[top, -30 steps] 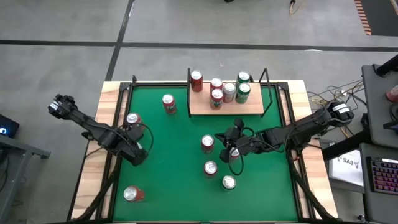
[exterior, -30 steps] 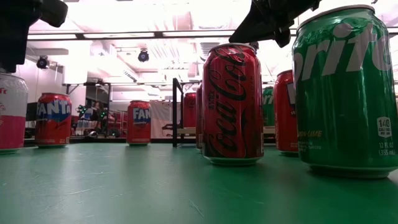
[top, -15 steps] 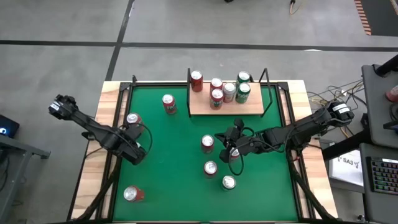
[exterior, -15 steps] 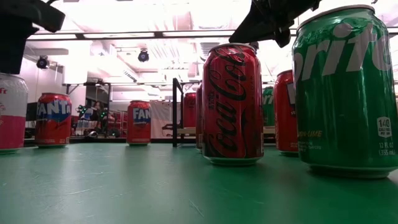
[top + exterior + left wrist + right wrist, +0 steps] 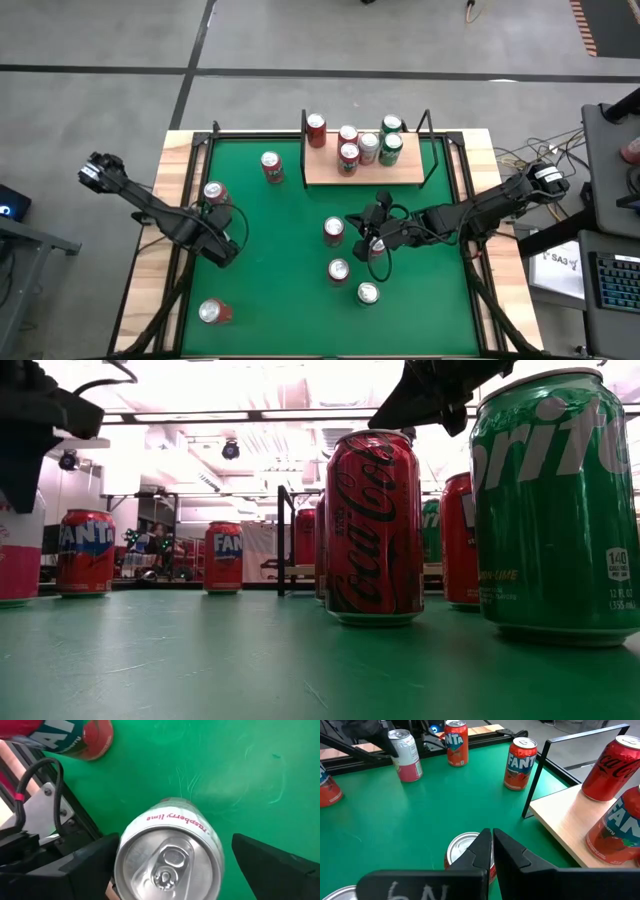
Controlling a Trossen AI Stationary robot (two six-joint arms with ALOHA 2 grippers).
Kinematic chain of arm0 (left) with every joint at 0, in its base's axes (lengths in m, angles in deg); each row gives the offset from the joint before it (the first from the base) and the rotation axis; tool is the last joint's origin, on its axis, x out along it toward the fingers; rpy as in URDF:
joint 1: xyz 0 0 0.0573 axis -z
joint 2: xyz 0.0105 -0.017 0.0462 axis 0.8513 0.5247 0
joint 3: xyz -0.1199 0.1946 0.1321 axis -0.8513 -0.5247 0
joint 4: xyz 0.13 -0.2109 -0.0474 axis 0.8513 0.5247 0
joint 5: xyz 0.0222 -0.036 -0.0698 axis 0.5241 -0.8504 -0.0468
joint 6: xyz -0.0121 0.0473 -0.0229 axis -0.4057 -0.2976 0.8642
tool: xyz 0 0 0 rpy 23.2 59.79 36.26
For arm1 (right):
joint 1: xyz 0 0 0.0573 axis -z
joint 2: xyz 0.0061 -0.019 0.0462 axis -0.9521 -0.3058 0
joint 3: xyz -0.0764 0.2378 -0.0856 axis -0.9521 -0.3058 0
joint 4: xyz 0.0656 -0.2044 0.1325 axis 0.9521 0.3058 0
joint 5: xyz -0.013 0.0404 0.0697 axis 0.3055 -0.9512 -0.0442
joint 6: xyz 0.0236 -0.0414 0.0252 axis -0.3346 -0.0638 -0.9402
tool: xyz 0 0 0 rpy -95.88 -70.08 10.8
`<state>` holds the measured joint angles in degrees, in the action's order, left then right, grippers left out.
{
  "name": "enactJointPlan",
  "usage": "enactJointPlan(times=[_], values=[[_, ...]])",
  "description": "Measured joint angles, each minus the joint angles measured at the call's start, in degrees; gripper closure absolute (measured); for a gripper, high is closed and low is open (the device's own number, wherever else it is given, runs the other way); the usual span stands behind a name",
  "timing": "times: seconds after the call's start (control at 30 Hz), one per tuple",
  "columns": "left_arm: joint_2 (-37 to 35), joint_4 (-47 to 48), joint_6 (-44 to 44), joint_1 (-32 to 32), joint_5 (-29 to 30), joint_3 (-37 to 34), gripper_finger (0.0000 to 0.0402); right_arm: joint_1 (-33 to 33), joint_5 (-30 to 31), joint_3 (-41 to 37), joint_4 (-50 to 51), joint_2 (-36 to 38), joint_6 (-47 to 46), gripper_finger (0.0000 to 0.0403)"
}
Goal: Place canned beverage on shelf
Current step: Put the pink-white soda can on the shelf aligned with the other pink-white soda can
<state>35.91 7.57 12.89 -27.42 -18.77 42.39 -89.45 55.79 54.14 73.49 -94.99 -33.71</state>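
We see the left gripper [image 5: 217,226] low over the left side of the green felt worktop [image 5: 290,290], its two dark fingers [image 5: 270,865] spread wide on either side of a white and pink raspberry-lime can with a silver top [image 5: 169,855]. The fingers flank the can without visibly touching it, so the gripper is released, and the can stands upright on the felt. In the overhead view this can [image 5: 213,192] sits near the worktop's left edge. An orange Fanta can [image 5: 70,737] lies just beyond it in the left wrist view.

The right gripper [image 5: 368,240] hangs over the middle of the worktop, its fingers [image 5: 507,851] clenched together on nothing, just above the silver top of a red can [image 5: 462,849].

The small light tan wooden shelf with thin black metal uprights [image 5: 330,172] stands at the far edge of the worktop. It carries a red Coca-Cola can [image 5: 316,129], two more red cans [image 5: 348,148], a pale can [image 5: 369,147] and two green cans [image 5: 391,140].

Loose on the felt are another Fanta can [image 5: 271,165] near the shelf's left end and a red can [image 5: 213,312] at the near left corner. Close to the low camera stand a red Coca-Cola can [image 5: 374,525] and a green Sprite can [image 5: 555,505].
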Motion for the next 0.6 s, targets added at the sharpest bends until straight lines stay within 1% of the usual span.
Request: enactJointPlan(times=[0.1,0.17,0.33,0.37,0.5,0.6], values=[[0.39,-0.19,0.13,0.05,-0.35,-0.42,0.0039,0.0,0.0,0.0,0.02,0.0,0.0,0.0394],[0.62,-0.17,0.13,0.17,-0.35,-0.38,0.0051,0.0,0.0,0.0,0.0,0.0,0.0,0.0394],[0.89,-0.56,-0.08,0.33,-0.51,0.74,0.0114,0.0,0.0,0.0,0.0,0.0,0.1,0.0394],[0.87,-0.56,-0.26,0.33,-0.52,1.14,0.0121,0.0,0.0,0.0,0.0,0.0,0.27,0.0394],[0.82,-0.07,-1.72,0.37,-0.29,3.76,0.0121,0.0,0.0,0.0,0.0,0.0,0.46,0.0394],[0.82,-0.29,-3.24,0.37,1.73,7.19,0.0122,0.01,0.0,0.0,-0.07,0.0,0.44,0.0394]])
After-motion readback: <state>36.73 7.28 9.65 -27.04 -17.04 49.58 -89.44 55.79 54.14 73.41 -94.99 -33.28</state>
